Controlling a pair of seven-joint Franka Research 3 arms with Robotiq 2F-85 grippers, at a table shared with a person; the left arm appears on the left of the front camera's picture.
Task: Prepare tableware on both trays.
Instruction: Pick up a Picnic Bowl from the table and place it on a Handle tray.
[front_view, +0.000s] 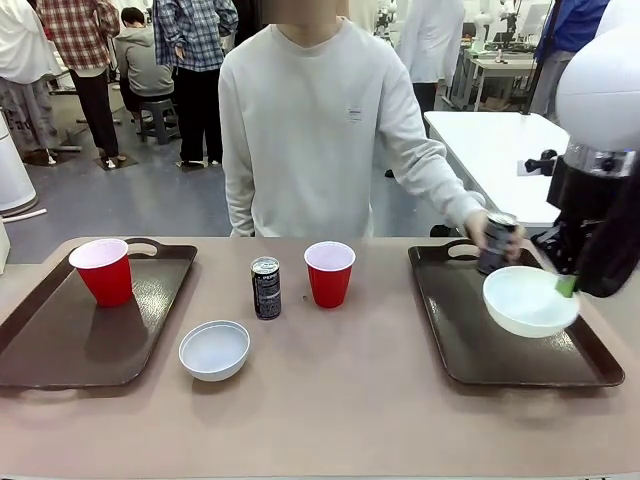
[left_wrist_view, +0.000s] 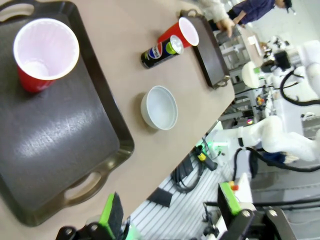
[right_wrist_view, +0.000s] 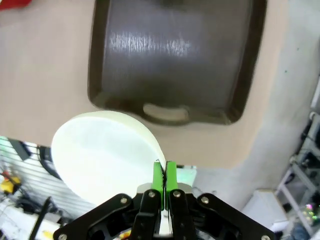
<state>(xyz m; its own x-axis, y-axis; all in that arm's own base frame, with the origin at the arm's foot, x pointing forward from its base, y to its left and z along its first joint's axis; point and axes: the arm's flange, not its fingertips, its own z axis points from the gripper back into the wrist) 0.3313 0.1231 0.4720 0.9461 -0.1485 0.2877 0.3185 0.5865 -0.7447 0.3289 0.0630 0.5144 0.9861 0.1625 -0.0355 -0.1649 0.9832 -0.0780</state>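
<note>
A white bowl (front_view: 528, 300) hangs tilted above the near half of the right tray (front_view: 470, 350), pinched at its rim by the right gripper (right_wrist_view: 163, 176). The right wrist view shows the grip plainly: the two green fingers (right_wrist_view: 170, 175) are drawn close with just the thin rim between them, and from there the bowl appears just outside the tray's handle end. The front view adds the tray's far end, where the person's hand (front_view: 487, 230) holds a black can (front_view: 497, 250) upright. Whether that can touches the tray I cannot tell. In the middle of the table (front_view: 360, 400) a second can (front_view: 265, 287) and a red cup (front_view: 329, 272) stand side by side, with a second bowl (front_view: 214, 350) nearer the robot. Another red cup (front_view: 103, 270) stands on the far end of the left tray (front_view: 60, 350). The left wrist view shows the left gripper (left_wrist_view: 167, 210) raised above that tray's handle end, its fingers spread wide with nothing between them.
</note>
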